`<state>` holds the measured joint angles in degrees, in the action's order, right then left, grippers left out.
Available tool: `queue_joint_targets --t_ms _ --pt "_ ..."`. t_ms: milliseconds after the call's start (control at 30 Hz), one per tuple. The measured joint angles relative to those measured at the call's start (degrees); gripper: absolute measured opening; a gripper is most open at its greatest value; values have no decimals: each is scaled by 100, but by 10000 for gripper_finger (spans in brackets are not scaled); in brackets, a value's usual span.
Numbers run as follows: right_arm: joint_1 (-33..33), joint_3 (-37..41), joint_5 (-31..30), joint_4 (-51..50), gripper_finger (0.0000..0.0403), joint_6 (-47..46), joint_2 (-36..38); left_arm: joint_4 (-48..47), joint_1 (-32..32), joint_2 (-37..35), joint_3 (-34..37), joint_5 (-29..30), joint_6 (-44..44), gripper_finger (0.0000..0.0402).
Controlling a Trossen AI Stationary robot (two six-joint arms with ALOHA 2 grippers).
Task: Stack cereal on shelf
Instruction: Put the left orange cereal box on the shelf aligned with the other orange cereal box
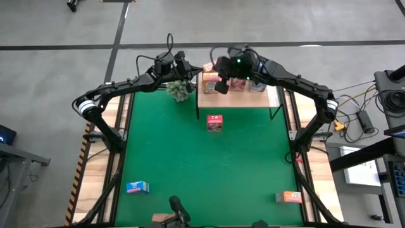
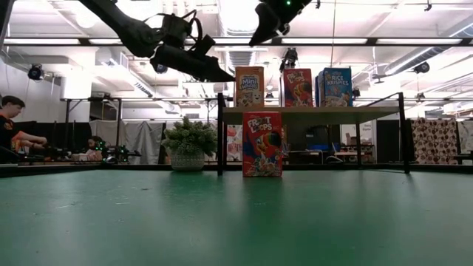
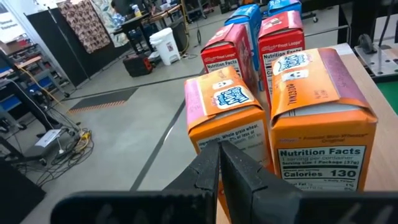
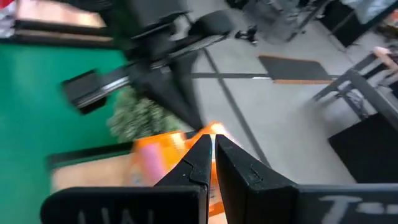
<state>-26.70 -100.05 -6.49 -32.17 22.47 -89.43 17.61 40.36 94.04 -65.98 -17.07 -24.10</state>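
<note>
Red box stands upright, just in front of shelf; right gripper, fingers closed empty, hovers farther back.

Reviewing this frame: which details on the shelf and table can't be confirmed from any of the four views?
- Boxes on the shelf: the right pincer and its arm cover several from above, and in the low view front boxes hide those behind, so no sure count.
- Blue box and orange box on the table: printing too small in the high view; absent from the other views.
- Orange box in the right wrist view: motion-blurred, label unreadable.
- Left pincer: whether it touches the orange box ahead is unclear.
</note>
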Motion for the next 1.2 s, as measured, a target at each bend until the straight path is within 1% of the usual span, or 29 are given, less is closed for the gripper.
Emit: queue_joint_targets --t_ms 200,333,500,800,967,1200 --pt "-400 0 111 493 9 -228 -163 71 4 0 0 3 -2 0" --pt "-658 0 500 563 8 -363 -321 163 4 0 0 5 -4 0" --pt "-884 0 518 534 8 -392 -456 211 15 0 0 11 -8 0" --pt "-1011 0 511 -194 8 -229 -601 282 22 37 0 12 -92 0" --pt "-1010 -4 501 -302 8 -203 -619 490 42 233 -7 21 -84 0" --pt "-994 -7 503 -388 8 -196 -616 448 42 293 -4 596 -31 0"
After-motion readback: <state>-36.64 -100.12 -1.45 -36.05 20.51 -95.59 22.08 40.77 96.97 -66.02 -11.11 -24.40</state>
